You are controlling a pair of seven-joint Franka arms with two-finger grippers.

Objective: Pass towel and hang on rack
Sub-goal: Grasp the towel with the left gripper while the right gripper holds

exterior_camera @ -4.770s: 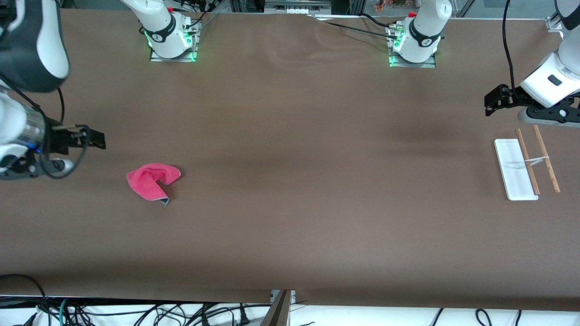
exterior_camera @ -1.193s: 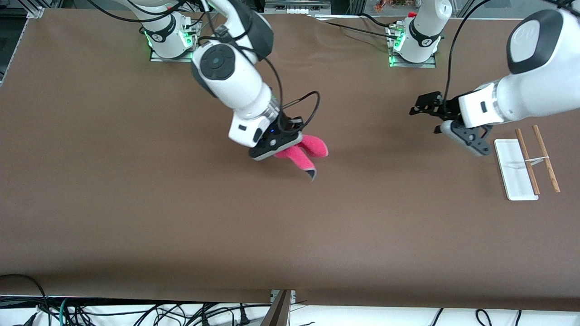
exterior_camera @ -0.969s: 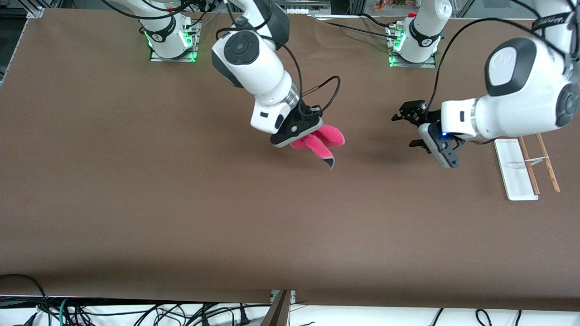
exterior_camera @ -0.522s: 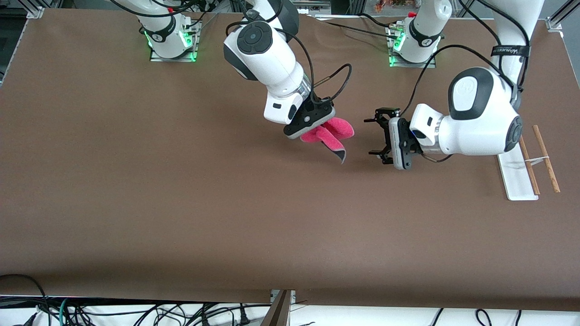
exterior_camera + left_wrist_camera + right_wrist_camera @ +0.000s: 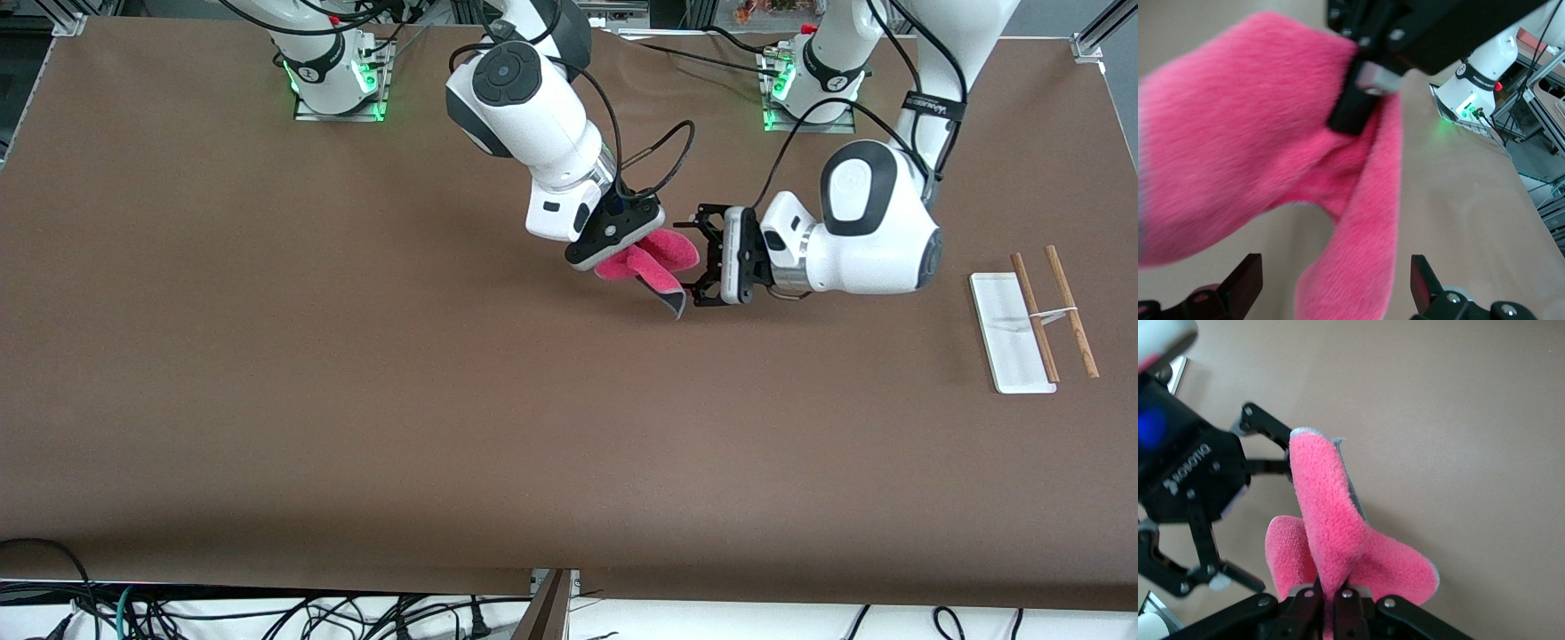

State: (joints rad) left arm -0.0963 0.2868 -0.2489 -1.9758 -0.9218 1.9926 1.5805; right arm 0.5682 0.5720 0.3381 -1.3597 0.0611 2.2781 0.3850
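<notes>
The pink-red towel (image 5: 656, 256) hangs from my right gripper (image 5: 627, 251), which is shut on it above the middle of the table. The right wrist view shows the fingers pinching a fold of the towel (image 5: 1331, 527) in the right gripper (image 5: 1332, 605). My left gripper (image 5: 700, 257) is open and turned sideways right beside the towel. In the left wrist view a hanging fold of the towel (image 5: 1358, 267) lies between its wide-apart fingers (image 5: 1248, 283), which do not touch it. The rack (image 5: 1010, 333), with its two brown rods (image 5: 1034, 316), stands at the left arm's end of the table.
The two arm bases (image 5: 338, 76) (image 5: 811, 84) stand along the table's edge farthest from the front camera. Cables lie under the edge nearest to that camera (image 5: 267, 613). The brown tabletop (image 5: 356, 400) holds nothing else.
The left gripper has swung from near the rack toward the towel and now flanks it. The right gripper has carried the towel far toward the left arm's end.
</notes>
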